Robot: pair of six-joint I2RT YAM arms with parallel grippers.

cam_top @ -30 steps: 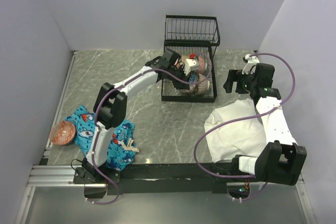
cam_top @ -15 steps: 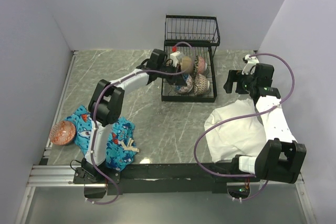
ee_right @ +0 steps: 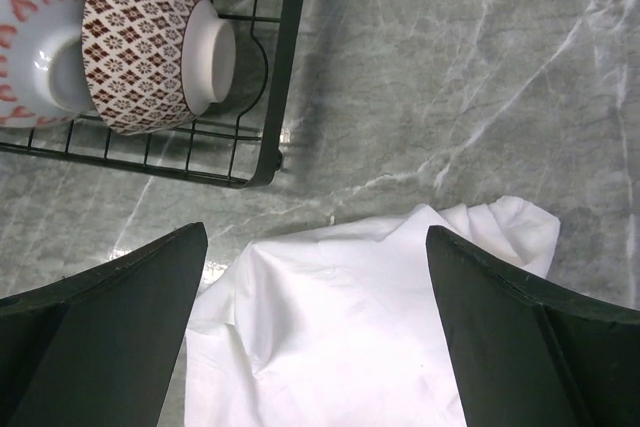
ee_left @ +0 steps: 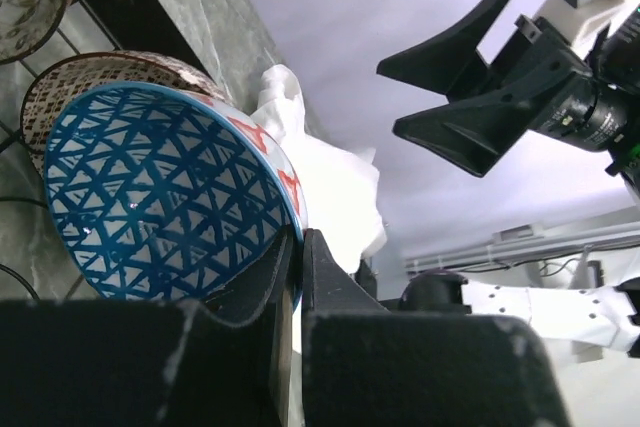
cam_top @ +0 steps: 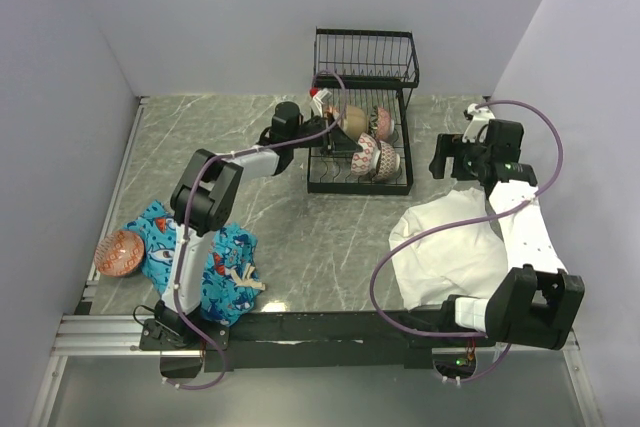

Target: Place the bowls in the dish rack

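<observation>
The black wire dish rack (cam_top: 365, 48) stands at the back middle of the table. My left gripper (cam_top: 340, 142) reaches into its lower tier. In the left wrist view it (ee_left: 298, 237) is shut on the rim of a bowl with a blue triangle inside (ee_left: 150, 197) and a red-and-white outside (cam_top: 365, 154). That bowl stands on edge against a brown patterned bowl (cam_top: 388, 159), which also shows in the right wrist view (ee_right: 140, 47). Two more bowls (cam_top: 350, 119) (cam_top: 381, 124) stand behind them. An orange bowl (cam_top: 119, 252) lies at the table's left edge. My right gripper (cam_top: 450, 159) is open and empty right of the rack.
A white cloth (cam_top: 450, 247) lies crumpled at front right, under my right gripper (ee_right: 315, 337). A blue patterned cloth (cam_top: 215, 267) lies at front left beside the orange bowl. The rack's rim (ee_right: 285, 67) is close to the left of my right gripper.
My left arm has risen a little and turned. The blue-inside bowl has come up on edge against the brown bowl. My right arm has not moved.
</observation>
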